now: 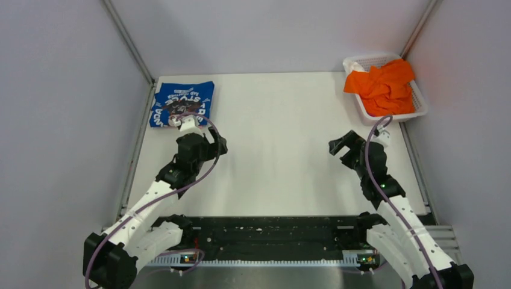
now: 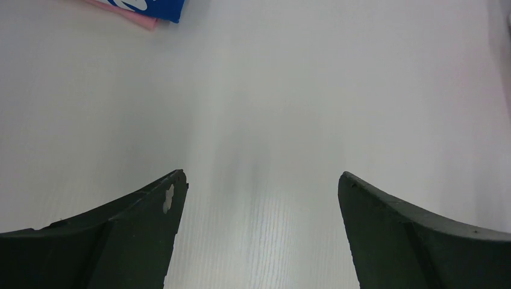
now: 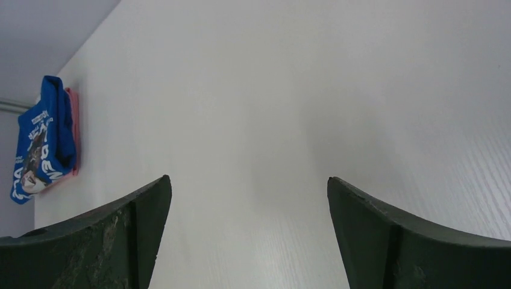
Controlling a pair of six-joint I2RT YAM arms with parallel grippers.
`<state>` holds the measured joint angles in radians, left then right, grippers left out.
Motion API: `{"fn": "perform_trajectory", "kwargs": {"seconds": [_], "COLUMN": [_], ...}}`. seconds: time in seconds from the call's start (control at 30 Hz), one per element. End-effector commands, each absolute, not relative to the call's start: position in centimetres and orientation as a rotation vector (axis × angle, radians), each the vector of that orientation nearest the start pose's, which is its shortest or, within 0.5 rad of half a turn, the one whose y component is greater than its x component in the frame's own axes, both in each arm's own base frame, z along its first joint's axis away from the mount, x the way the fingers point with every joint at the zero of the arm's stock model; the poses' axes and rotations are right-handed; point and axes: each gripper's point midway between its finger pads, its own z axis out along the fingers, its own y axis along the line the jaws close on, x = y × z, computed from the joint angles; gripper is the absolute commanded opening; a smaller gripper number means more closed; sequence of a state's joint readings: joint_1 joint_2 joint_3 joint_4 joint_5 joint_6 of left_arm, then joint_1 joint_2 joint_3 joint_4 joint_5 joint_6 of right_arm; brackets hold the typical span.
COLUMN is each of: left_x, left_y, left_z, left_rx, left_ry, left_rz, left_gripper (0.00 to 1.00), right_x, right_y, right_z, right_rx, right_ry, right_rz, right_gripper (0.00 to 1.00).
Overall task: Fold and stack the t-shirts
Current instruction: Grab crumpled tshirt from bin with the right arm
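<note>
A royal blue t-shirt [image 1: 182,103] with white lettering lies folded flat at the table's back left corner. Its corner shows in the left wrist view [image 2: 158,6] and its side in the right wrist view [image 3: 45,144]. A bright orange t-shirt [image 1: 382,87] sits crumpled in the white mesh basket [image 1: 422,112] at the back right. My left gripper [image 1: 218,143] [image 2: 262,176] hovers open just in front of the blue shirt, over bare table. Near the table's right side, my right gripper [image 1: 341,143] [image 3: 248,179] is open and holds nothing, in front of the basket.
A thin pink cloth edge [image 3: 73,132] [image 2: 135,18] peeks out from under the blue shirt. The white table [image 1: 277,132] is walled by grey panels on three sides. A black rail [image 1: 271,238] runs along the near edge between the arm bases.
</note>
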<state>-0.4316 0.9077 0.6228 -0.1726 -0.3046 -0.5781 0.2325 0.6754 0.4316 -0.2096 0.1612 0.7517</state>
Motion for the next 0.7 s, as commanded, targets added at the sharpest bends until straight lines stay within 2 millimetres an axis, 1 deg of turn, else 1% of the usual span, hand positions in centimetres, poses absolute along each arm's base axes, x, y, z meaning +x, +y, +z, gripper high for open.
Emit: {"fn": "perform_trajectory", "kwargs": {"seconds": [0.0, 0.07, 0.1, 0.17, 0.23, 0.33, 0.37, 0.4, 0.47, 0.5, 0.6, 0.67], "left_x": [30.7, 30.7, 30.7, 30.8, 30.8, 30.6, 30.6, 30.6, 30.6, 30.7, 31.0, 31.2], "left_y": [-10.5, -10.6, -10.4, -10.2, -10.0, -9.8, -9.6, -9.5, -9.5, -9.4, -9.3, -9.3], "left_z": [18.2, 18.0, 18.0, 18.1, 18.1, 17.9, 17.9, 17.8, 17.7, 17.7, 17.5, 17.0], "left_rx": [-0.362, -0.356, -0.362, -0.370, -0.373, -0.379, -0.385, -0.387, -0.390, -0.392, -0.398, -0.401], "left_ry": [1.935, 1.941, 1.943, 1.945, 1.946, 1.952, 1.952, 1.953, 1.953, 1.954, 1.958, 1.972], "left_rz": [-0.367, -0.365, -0.353, -0.336, -0.328, -0.314, -0.305, -0.300, -0.293, -0.289, -0.268, -0.255], "left_gripper": [0.99, 0.99, 0.99, 0.99, 0.99, 0.99, 0.99, 0.99, 0.99, 0.99, 0.99, 0.99], "right_x": [29.9, 30.9, 31.6, 33.2, 35.1, 39.2, 41.2, 42.7, 45.5, 46.6, 50.0, 51.9], "right_y": [5.4, 5.3, 4.9, 3.4, 1.6, -0.6, -1.5, -2.4, -4.7, -6.1, -8.5, -10.4], "right_z": [21.9, 24.4, 25.6, 27.5, 28.9, 30.0, 30.0, 29.7, 29.6, 29.1, 27.4, 25.5], "right_rx": [0.564, 0.499, 0.493, 0.516, 0.546, 0.562, 0.570, 0.577, 0.611, 0.642, 0.696, 0.752], "right_ry": [1.769, 1.732, 1.716, 1.686, 1.672, 1.697, 1.714, 1.734, 1.755, 1.777, 1.835, 1.863], "right_rz": [0.420, 0.382, 0.346, 0.236, 0.103, 0.018, 0.003, -0.006, -0.031, -0.052, -0.052, -0.061], "right_gripper": [0.99, 0.99, 0.99, 0.99, 0.99, 0.99, 0.99, 0.99, 0.99, 0.99, 0.99, 0.98]}}
